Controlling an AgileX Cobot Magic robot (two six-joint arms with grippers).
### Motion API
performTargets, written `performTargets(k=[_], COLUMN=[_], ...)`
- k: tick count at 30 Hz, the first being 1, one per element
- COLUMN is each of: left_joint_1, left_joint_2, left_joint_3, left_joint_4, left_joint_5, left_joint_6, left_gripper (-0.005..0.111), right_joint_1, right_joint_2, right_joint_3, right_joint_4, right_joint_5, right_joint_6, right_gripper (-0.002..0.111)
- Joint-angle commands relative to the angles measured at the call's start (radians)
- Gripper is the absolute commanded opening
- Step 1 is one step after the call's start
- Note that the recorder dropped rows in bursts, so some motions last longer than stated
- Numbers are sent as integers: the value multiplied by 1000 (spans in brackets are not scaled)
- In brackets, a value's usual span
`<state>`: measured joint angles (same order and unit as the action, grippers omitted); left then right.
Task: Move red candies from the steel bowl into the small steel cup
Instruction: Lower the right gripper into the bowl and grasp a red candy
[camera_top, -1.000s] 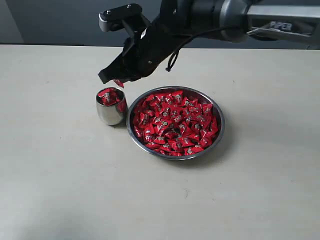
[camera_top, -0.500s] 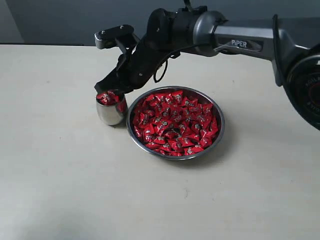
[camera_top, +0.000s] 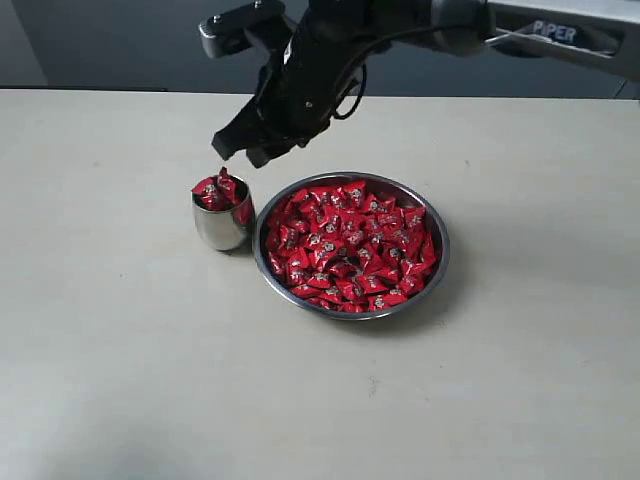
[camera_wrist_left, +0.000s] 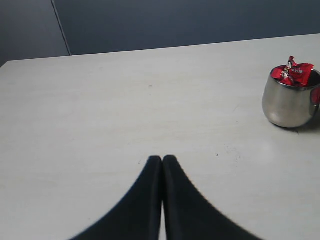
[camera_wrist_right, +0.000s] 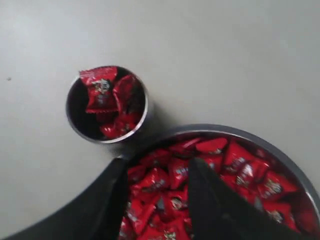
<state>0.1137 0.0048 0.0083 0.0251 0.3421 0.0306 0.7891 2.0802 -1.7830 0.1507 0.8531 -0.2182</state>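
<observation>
steel bowl full of red candies | right gripper over bowl edge, jaws parted, empty | left gripper pinched together, empty | small steel cup just beside bowl, heaped | risk: another drop may topple the perched top candy

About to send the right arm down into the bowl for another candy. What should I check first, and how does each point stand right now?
1. Right pincer open and empty: ok, jaws apart, nothing between them.
2. Cup upright beside the bowl: ok.
3. Room left in the cup: cannot tell. One candy pokes above the rim, though the right wrist view shows dark space beside the pile.
4. Candies in the bowl to pick from: ok, heaped across it.
5. Left pincer out of the way: ok, shut, over the table, apart from the cup.
</observation>
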Motion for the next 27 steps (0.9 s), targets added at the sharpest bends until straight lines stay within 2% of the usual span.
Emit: performTargets(k=[1, 12, 18, 23, 27], left_joint_1=[-5, -5, -5, -5, -5], left_joint_2=[-5, -5, -5, -5, -5], left_joint_3=[-8, -8, -8, -8, -8], left_joint_4=[2, 2, 2, 2, 2], left_joint_5=[-5, -5, -5, -5, -5], left_joint_6=[-1, -1, -1, -1, -1], left_gripper=[0, 0, 0, 0, 0], right_joint_1=[-9, -45, -45, -61, -131], right_joint_2=[-47, -49, 1, 13, 7], right_joint_3=[49, 293, 323, 323, 323], right_joint_4=[-136, -109, 13, -100, -76], right_joint_5=[52, -83, -90, -100, -105], right_joint_6=[79, 91, 30, 71, 80], right_gripper=[40, 40, 40, 40, 40])
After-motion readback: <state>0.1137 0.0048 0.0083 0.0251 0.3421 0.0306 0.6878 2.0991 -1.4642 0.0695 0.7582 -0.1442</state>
